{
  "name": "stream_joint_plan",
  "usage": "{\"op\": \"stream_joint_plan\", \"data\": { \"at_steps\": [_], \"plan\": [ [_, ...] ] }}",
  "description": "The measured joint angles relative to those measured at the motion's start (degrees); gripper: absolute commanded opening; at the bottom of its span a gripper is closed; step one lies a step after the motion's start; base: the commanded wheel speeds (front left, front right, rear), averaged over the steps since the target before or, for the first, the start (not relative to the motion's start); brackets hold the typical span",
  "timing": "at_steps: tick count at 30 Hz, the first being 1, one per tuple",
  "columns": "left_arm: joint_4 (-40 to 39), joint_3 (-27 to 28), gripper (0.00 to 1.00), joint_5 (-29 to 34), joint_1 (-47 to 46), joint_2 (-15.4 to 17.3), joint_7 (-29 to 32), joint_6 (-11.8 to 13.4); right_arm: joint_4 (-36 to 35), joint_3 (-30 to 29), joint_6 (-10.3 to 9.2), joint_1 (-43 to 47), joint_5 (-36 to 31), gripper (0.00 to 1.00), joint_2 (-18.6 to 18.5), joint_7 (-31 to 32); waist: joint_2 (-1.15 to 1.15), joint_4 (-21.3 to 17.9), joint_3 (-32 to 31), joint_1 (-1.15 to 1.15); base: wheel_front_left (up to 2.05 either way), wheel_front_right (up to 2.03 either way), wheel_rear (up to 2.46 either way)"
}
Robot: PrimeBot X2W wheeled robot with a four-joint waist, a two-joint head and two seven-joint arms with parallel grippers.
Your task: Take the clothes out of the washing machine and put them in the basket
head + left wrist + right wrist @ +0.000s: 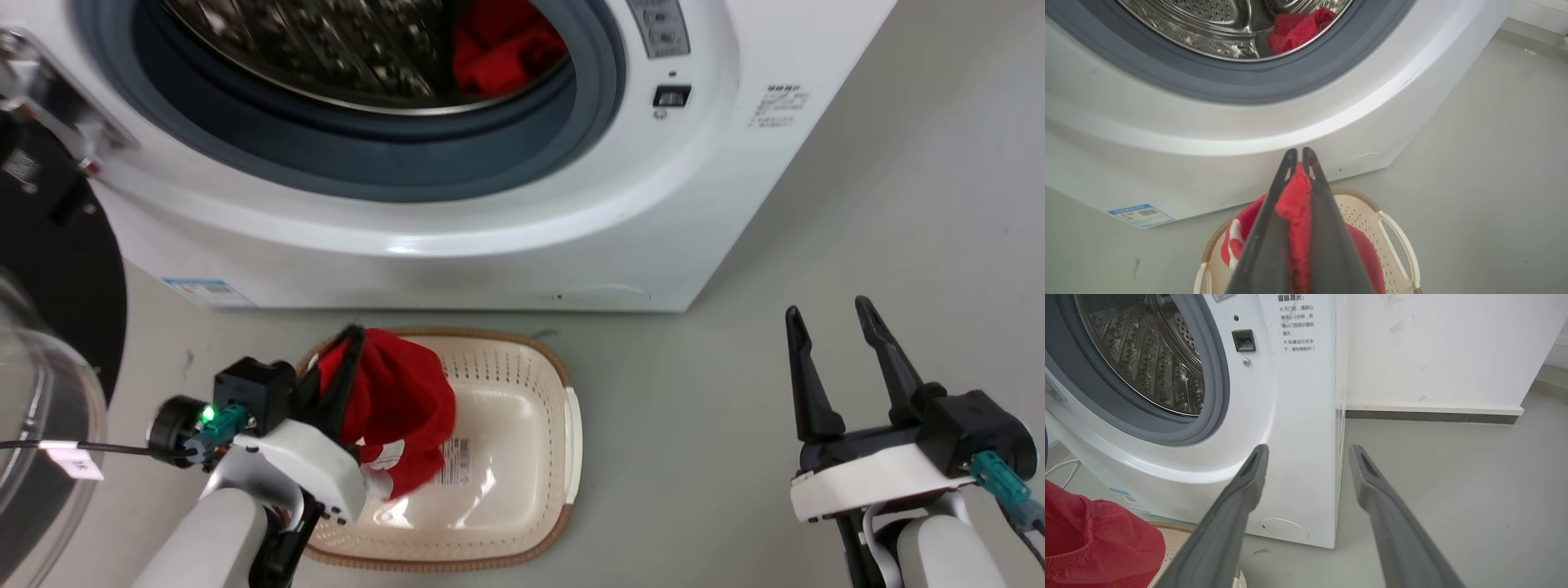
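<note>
The washer (506,245) stands at the far side of the grey floor (898,245), its porthole open and its door (73,278) swung out at the left. On the floor just in front of it, left of centre, sits the basket (531,425), its far rim near the washer's base. A red garment (498,49) lies inside the drum (326,49), at the right of the porthole. A second garment (404,408), also red, hangs over the basket's left half. Its lower end, with a white patch, reaches down inside the basket; whether it touches the bottom I cannot tell. The left end effector (353,333) is above the basket's far left corner, its fingers pressed together on the top fold of the second garment, with red cloth bunched between them in the left wrist view. The right end effector (829,309) hovers over the floor well right of the basket, near the washer's right front corner, its fingers spread and holding nothing.
</note>
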Motion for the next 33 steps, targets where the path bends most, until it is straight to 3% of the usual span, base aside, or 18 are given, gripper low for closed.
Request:
{"op": "stream_joint_plan", "data": {
  "at_steps": [11, 21, 33],
  "plan": [
    [25.1, -3.7, 0.0, 0.3, -12.0, -6.1, -5.0, -5.1, -2.4, -0.7, 0.0, -3.3, -2.2, 1.0, 0.0, 0.0, 0.0, -1.2, 10.9, 0.0, 0.0, 0.0, 0.0],
    [42.7, -4.2, 0.0, 1.3, -23.3, -8.5, -5.8, -6.0, -5.0, -0.5, 0.0, -6.0, -1.6, 1.0, 0.0, 0.0, 0.0, -2.9, 22.0, 0.01, 0.0, 0.0, 0.0],
    [49.5, -2.6, 0.0, 2.4, -29.2, -8.6, -6.0, -6.1, -7.3, -0.5, 0.0, -6.6, -0.7, 1.0, 0.0, 0.0, 0.0, -6.0, 31.5, 0.01, 0.0, 0.0, 0.0]
  ]
}}
